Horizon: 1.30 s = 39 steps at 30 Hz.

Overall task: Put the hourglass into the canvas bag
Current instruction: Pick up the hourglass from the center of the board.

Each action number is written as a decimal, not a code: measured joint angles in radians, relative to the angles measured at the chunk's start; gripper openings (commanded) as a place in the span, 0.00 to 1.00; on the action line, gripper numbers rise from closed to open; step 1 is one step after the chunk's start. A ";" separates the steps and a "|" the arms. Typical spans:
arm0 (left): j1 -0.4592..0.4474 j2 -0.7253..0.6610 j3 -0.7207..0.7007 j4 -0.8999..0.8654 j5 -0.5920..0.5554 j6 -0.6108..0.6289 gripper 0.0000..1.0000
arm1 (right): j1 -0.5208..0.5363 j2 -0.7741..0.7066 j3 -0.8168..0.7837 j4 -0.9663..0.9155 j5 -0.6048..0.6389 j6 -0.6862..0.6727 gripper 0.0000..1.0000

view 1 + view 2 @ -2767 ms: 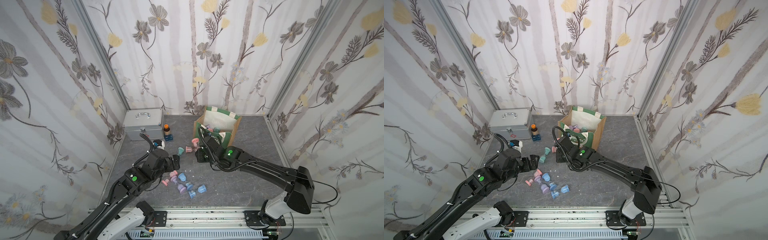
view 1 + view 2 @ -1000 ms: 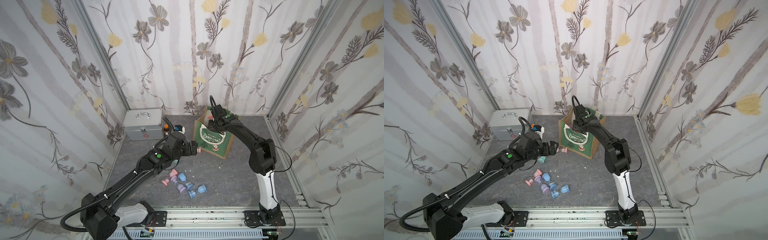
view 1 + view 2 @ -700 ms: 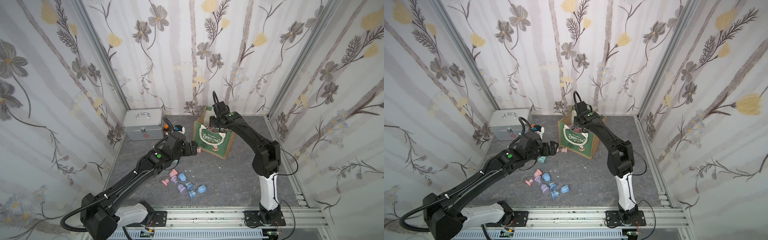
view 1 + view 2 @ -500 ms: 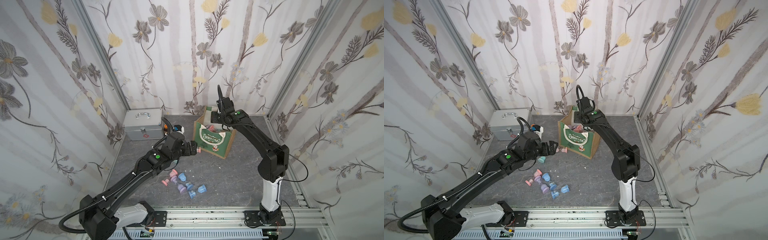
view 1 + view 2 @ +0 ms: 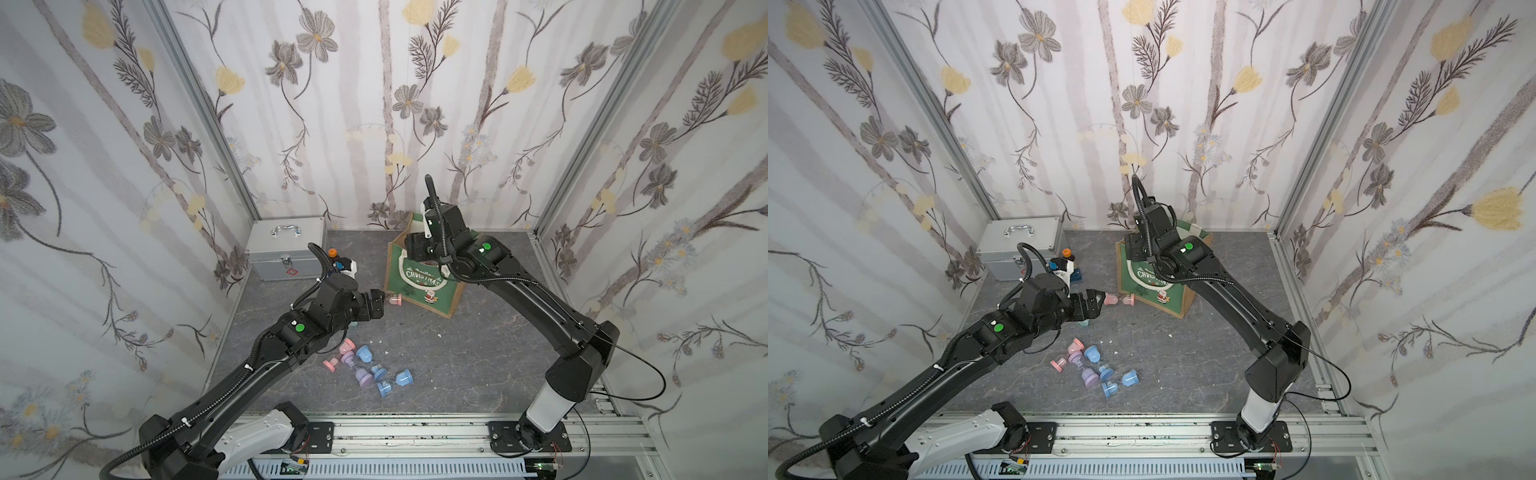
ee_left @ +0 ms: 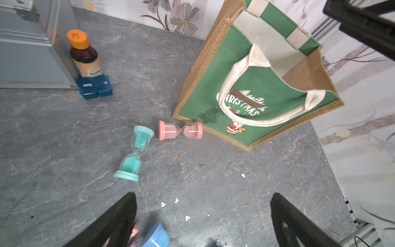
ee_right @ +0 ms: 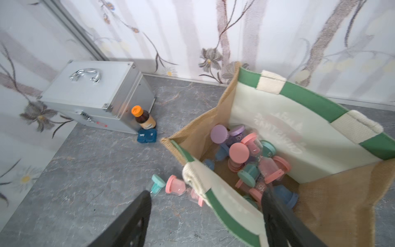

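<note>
Top views both show, nearest the front edge of the grey marbled worktop, a loose cluster of small pink, lilac and blue plastic hourglasses lying tumbled, not yet bagged. Farther in, the left gripper hovers with its jaws spread wide and nothing between them. It is aimed over a teal hourglass and a pink hourglass, both on their sides with their caps just beside each other. The pink one lies against the foot of the boxy green canvas bag with tan jute sides and white handles, which stands toward the back edge. Above its mouth the right gripper has its jaws apart and holds nothing, one jaw over the worktop outside the near rim, the other over the heap of hourglasses already inside. In the back left corner stand a silver metal case, a brown bottle with an orange cap and a blue pill box. Risks, as I judge them: that right gripper straddles the rim and its drooping handle, so a careless retreat could snag the strap and tip the soft bag. Closing on either nearby hourglass could roll the round glass away, knock its neighbour or shove the bag. Both arms working beside the bag could also collide.
</note>
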 measured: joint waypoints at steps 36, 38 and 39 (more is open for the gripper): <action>0.002 -0.215 -0.214 -0.120 -0.175 -0.113 1.00 | 0.085 0.496 0.040 0.162 -0.078 -0.376 0.64; 0.003 -0.216 -0.214 -0.121 -0.182 -0.116 1.00 | 0.080 0.516 0.050 0.162 -0.082 -0.383 0.64; 0.003 -0.216 -0.214 -0.121 -0.186 -0.119 1.00 | 0.077 0.525 0.056 0.162 -0.084 -0.385 0.64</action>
